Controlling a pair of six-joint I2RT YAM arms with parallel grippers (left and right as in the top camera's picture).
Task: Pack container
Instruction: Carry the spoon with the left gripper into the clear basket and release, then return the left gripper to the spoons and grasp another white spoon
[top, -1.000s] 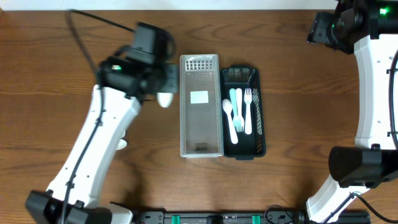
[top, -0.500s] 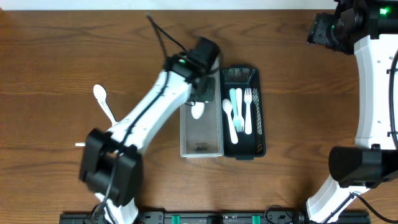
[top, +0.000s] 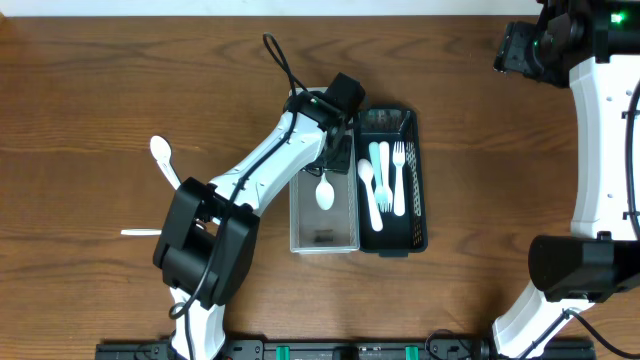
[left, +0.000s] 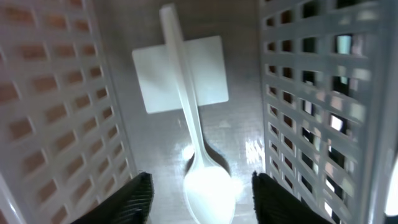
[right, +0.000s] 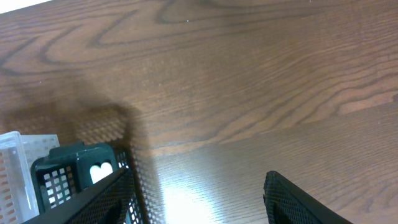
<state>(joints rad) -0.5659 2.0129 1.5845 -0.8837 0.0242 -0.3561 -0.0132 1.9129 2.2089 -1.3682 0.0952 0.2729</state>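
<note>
I see my left gripper spread wide above the white spoon lying in the clear slotted bin, while my right gripper, fingers also apart, hangs over the wooden table.

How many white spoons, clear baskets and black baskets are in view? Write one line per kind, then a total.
White spoons: 4
Clear basket: 1
Black basket: 1
Total: 6
</note>
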